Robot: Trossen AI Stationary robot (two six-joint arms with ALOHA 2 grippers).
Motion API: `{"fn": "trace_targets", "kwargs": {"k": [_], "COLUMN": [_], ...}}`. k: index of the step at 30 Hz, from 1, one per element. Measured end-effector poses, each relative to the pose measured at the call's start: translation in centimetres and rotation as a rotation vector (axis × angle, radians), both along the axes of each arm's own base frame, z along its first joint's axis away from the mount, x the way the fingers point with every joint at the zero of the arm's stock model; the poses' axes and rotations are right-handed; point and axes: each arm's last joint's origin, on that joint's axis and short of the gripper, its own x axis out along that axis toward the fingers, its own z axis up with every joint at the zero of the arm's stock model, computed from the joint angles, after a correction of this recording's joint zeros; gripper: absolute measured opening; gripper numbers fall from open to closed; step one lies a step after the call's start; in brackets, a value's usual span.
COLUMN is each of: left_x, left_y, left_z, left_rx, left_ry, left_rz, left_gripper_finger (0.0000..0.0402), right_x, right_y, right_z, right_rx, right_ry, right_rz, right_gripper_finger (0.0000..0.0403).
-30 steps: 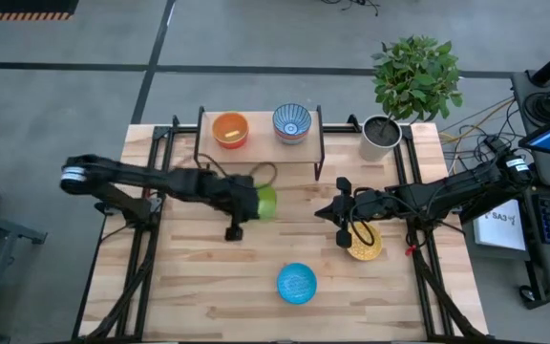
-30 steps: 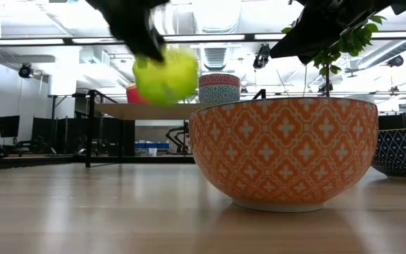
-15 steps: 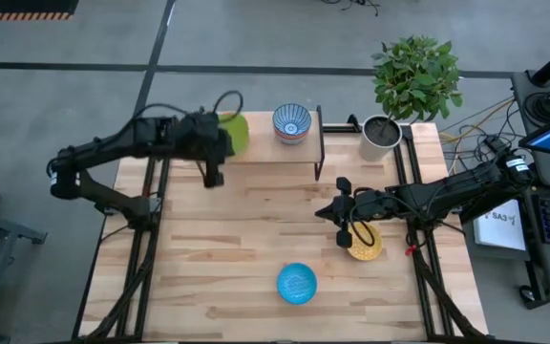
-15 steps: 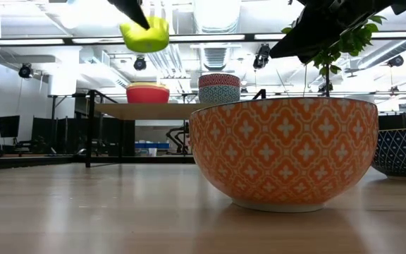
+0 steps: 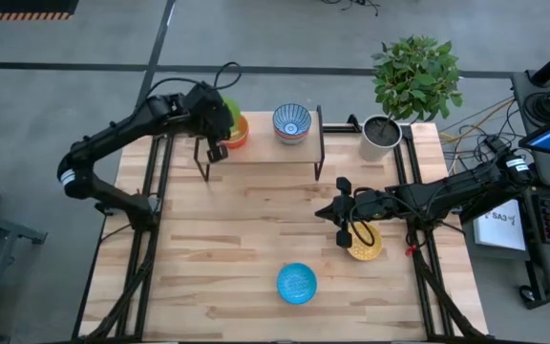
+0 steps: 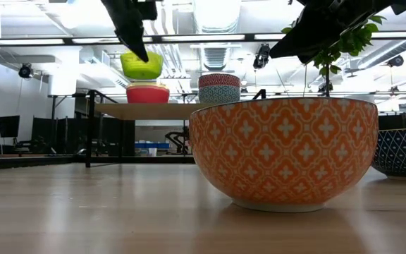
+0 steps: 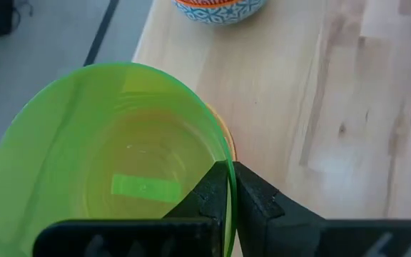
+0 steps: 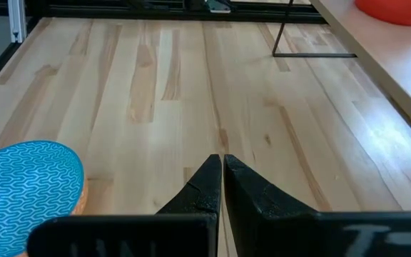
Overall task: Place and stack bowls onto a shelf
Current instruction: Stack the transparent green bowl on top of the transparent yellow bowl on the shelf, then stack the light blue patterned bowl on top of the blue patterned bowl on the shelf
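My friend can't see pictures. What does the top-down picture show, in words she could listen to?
The left pincer holds a green bowl by its rim over the orange bowl on the shelf, beside a blue-white patterned bowl. The right pincer waits shut near a gold bowl. A light blue bowl sits on the table.

The high view looks straight down on the whole table (image 5: 256,239). The low view sits at tabletop height near the front edge, close behind an orange patterned bowl (image 6: 284,152), facing the shelf (image 6: 154,109). Each wrist view looks past its own fingers; both overhead and low views share the shelf.
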Motion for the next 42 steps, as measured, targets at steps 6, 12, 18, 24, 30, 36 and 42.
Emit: {"fn": "trace_targets", "kwargs": {"k": [6,12,18,24,30,36,42], "left_x": [1.5,2.4,2.7,2.4,2.7,3.1,2.6], "left_y": [1.1,1.9,2.0,1.9,1.2,0.0,-0.6], "left_z": [-1.5,-2.8,-3.0,-2.5,-1.7,-1.1,-0.2], "left_rx": [-0.011,0.009,0.010,0.016,0.027,0.025,0.058], "left_ry": [0.047,0.110,0.114,0.094,0.012,-0.070,-0.093], "left_rz": [-0.006,0.020,0.015,0.040,0.035,-0.009,-0.073], "left_gripper_finger": [0.0000,0.0005,0.0036,0.0068,0.0077,0.0077,0.0077], "right_x": [0.0,0.0,0.0,0.0,0.0,0.0,0.0], "right_y": [0.0,0.0,0.0,0.0,0.0,0.0,0.0], "right_z": [0.0,0.0,0.0,0.0,0.0,0.0,0.1], "right_rx": [0.000,0.000,0.000,0.000,0.007,0.015,0.041], "right_ry": [0.000,0.000,0.000,0.000,-0.001,-0.004,-0.008], "right_rz": [0.000,0.000,0.000,0.000,-0.003,-0.007,-0.020], "right_gripper_finger": [0.0009,0.0009,0.0009,0.0009,0.0009,0.0009,0.0009]}}
